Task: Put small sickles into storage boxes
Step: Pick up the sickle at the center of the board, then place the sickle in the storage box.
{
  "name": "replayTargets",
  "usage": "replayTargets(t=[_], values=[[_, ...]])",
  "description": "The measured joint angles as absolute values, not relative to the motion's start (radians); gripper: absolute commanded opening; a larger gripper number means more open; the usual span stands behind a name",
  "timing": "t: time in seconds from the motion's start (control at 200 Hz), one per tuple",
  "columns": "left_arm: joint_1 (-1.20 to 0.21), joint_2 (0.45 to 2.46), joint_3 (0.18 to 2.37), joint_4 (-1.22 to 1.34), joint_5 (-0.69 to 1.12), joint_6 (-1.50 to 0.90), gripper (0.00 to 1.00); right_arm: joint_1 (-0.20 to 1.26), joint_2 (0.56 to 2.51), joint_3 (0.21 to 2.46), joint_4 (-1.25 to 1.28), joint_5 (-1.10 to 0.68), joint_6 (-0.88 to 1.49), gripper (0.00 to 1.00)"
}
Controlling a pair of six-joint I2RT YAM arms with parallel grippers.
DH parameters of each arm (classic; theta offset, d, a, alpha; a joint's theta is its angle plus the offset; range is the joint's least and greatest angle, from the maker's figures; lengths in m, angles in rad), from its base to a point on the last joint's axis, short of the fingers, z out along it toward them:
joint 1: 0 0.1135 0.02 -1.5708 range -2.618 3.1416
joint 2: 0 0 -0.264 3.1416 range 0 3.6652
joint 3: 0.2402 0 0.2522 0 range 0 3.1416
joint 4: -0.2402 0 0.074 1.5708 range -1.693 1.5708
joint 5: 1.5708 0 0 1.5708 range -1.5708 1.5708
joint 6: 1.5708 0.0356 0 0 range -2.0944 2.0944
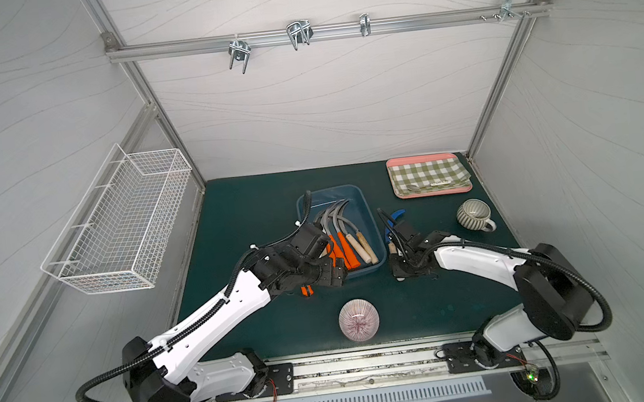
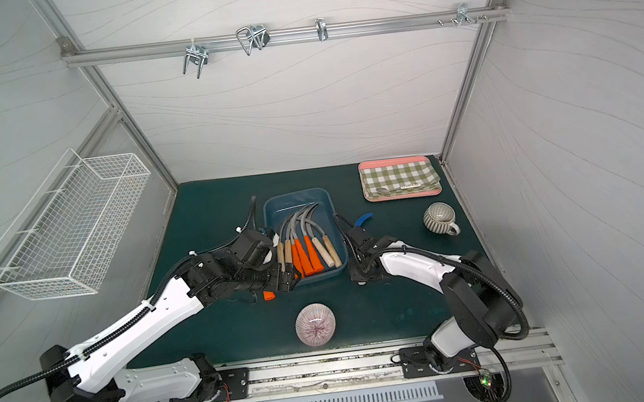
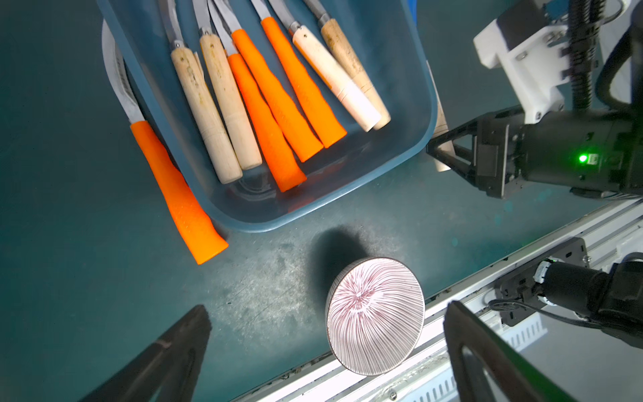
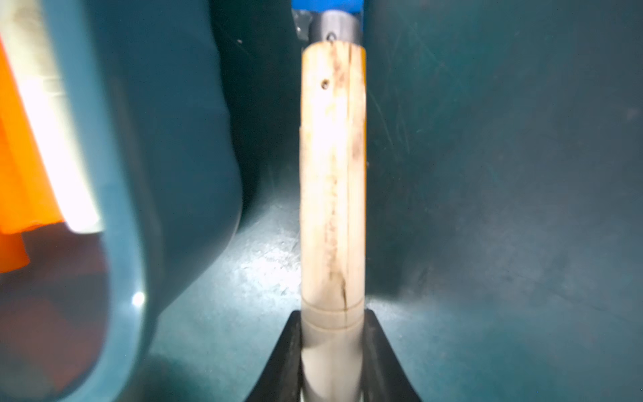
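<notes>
The blue tub (image 1: pixel 354 191) sits in the middle of the green mat (image 1: pixel 240 218) in both top views. In the left wrist view I count seven sickles (image 3: pixel 278 90) lying side by side in it, three with orange handles and four with pale wood. Their grey blades fan toward the far end of the tub in a top view. An eighth, an orange-handled sickle (image 3: pixel 175 189), lies outside on the mat, tight along the tub's wall. From above only its handle end (image 1: pixel 306 291) shows under the left arm. The left gripper (image 3: pixel 327 309) hangs over the tub's near corner, its fingers (image 3: pixel 189 334) spread wide with nothing between them. Right of the tub, the right gripper (image 4: pixel 332 316) is clamped on the butt of the blue-bladed sickle (image 4: pixel 332 167). That sickle has a wooden handle and runs alongside the tub wall, outside it. I can't tell whether it rests on the mat or is just off it. Its blue blade (image 1: pixel 397 215) pokes out beyond the wrist in both top views. A striped bowl (image 1: pixel 358 319) sits near the front edge. A ribbed mug (image 1: pixel 472 214) and a pink tray (image 1: pixel 426 157) are at upper right.
</notes>
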State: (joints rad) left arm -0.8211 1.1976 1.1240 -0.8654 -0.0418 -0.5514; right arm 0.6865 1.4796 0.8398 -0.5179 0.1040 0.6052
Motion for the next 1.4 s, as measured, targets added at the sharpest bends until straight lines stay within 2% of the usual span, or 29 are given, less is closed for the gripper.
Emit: replayTargets(t=[0.39,0.84,1.395], values=[[-0.821,1.210,1.200,-0.890,-0.072,-0.514,0.99,0.686,1.392,0.941,-0.658,0.119,0.573,0.11],[-0.793,1.234,1.284,-0.931,-0.086,-0.474,0.99,0.698,1.386,1.123,-0.738,0.123,0.526,0.12],[-0.663,1.201,1.301,-0.963,-0.066,-0.456,0.99,0.754,1.562,1.309,-0.733,0.081,0.485,0.12]])
